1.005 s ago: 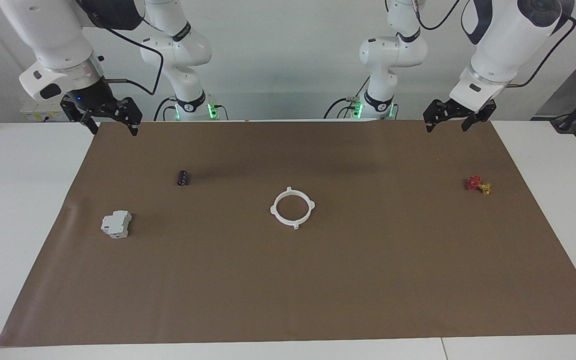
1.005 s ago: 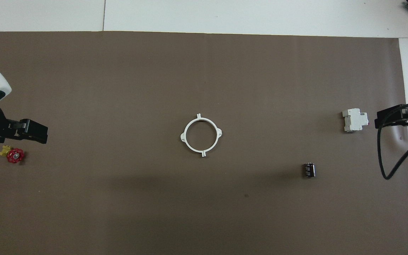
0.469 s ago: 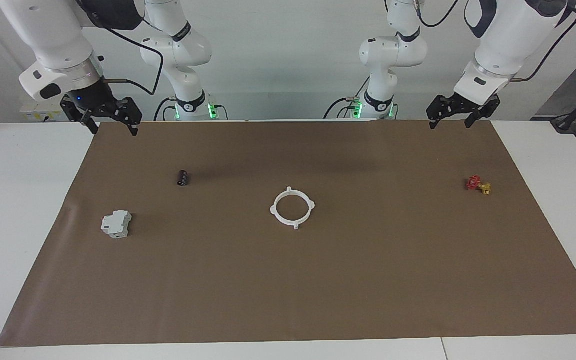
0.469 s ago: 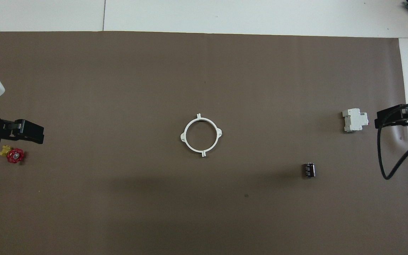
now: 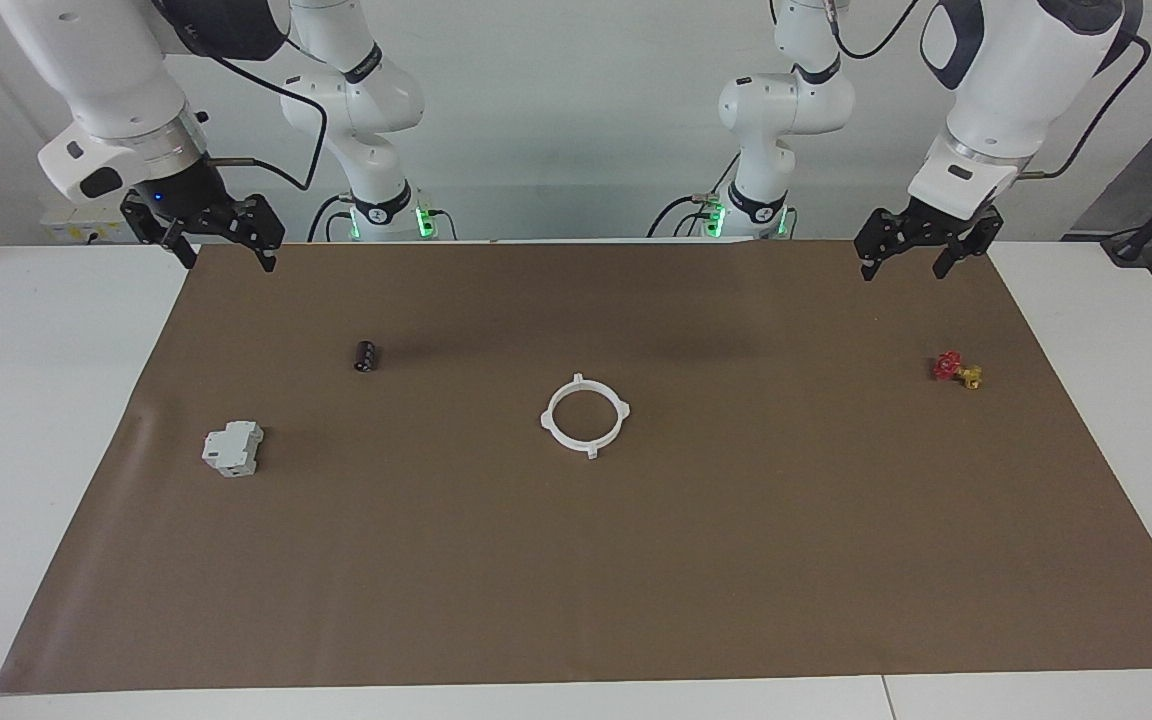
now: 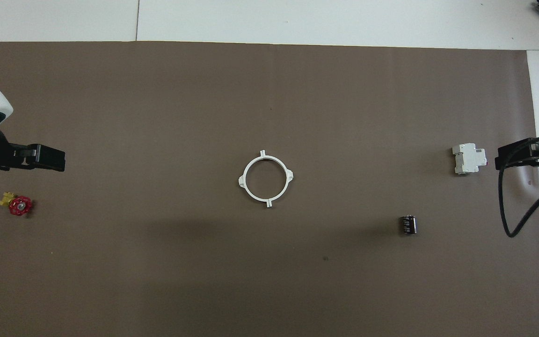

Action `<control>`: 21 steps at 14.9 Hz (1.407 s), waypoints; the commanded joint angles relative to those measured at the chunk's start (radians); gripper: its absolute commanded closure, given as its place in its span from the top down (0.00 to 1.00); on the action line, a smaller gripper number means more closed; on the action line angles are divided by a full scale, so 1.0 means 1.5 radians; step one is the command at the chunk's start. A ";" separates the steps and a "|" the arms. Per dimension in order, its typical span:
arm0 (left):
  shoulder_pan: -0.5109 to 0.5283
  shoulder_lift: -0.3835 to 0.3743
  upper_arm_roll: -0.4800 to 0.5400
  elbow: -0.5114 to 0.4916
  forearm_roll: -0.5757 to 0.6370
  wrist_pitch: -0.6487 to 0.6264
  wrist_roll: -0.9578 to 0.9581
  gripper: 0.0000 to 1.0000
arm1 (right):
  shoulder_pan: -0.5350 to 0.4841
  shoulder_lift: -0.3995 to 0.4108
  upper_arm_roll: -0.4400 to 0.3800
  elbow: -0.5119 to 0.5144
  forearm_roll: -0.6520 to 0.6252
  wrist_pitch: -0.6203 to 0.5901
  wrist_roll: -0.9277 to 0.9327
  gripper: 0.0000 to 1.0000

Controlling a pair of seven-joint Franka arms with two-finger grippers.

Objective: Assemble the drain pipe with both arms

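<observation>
The drain pipe [image 5: 591, 450] lies flat in the middle of the brown mat as one closed white ring with four small tabs [image 6: 268, 202]. Neither gripper touches it. My left gripper [image 5: 903, 268] hangs open and empty over the mat's edge at the left arm's end, in the overhead view [image 6: 59, 161] just beside the small valve. My right gripper [image 5: 226, 262] hangs open and empty over the mat's edge at the right arm's end, its tips [image 6: 498, 161] close to the grey-white block in the overhead view.
A red-and-yellow valve [image 5: 956, 370] [image 6: 17, 204] sits near the left arm's end. A grey-white boxy block [image 5: 233, 448] [image 6: 469, 159] and a small dark cylinder [image 5: 366, 356] [image 6: 408, 224] lie toward the right arm's end. The brown mat [image 5: 576, 600] covers most of the white table.
My left gripper has shifted a little over the mat, away from the valve, and its wrist has turned slightly. The right arm and the ring have not moved.
</observation>
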 commanded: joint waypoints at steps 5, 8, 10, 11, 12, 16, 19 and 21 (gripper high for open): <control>0.003 -0.026 0.001 -0.031 -0.005 0.047 -0.009 1.00 | -0.002 -0.010 0.003 -0.015 -0.003 0.017 -0.001 1.00; 0.005 -0.017 0.002 -0.016 -0.006 0.059 -0.008 1.00 | -0.002 -0.010 0.003 -0.015 -0.003 0.017 -0.001 1.00; 0.005 0.014 0.003 0.034 -0.007 0.043 -0.008 1.00 | -0.002 -0.010 0.003 -0.015 -0.004 0.017 -0.001 1.00; 0.005 0.029 0.004 0.055 -0.008 0.032 -0.007 1.00 | -0.002 -0.010 0.003 -0.015 -0.004 0.017 0.000 1.00; 0.004 0.034 0.004 0.061 -0.009 0.029 -0.008 1.00 | -0.002 -0.010 0.003 -0.015 -0.004 0.017 -0.001 1.00; 0.004 0.033 0.004 0.055 -0.009 0.029 -0.008 1.00 | -0.002 -0.010 0.003 -0.015 -0.004 0.017 0.000 1.00; 0.004 0.031 0.004 0.051 -0.009 0.030 -0.006 1.00 | -0.002 -0.010 0.003 -0.015 -0.004 0.017 0.000 1.00; 0.004 0.029 0.004 0.048 -0.008 0.030 -0.003 1.00 | -0.002 -0.010 0.003 -0.015 -0.003 0.017 0.000 1.00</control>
